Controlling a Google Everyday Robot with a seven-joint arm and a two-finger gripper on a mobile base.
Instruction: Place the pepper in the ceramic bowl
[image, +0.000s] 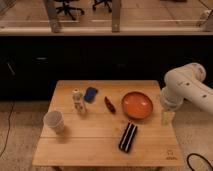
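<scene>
The pepper (109, 105), small, slender and dark red, lies on the wooden table (95, 140) just left of the ceramic bowl. The ceramic bowl (137, 105) is wide, shallow and orange, and sits at the table's right side. My white arm (187, 87) reaches in from the right. The gripper (167, 117) hangs down at the table's right edge, right of the bowl and apart from the pepper.
A blue flat object (90, 94) and a small bottle (78, 100) stand left of the pepper. A white paper cup (54, 121) is at the left front. A black ridged item (128, 137) lies in front of the bowl. A dark counter runs behind the table.
</scene>
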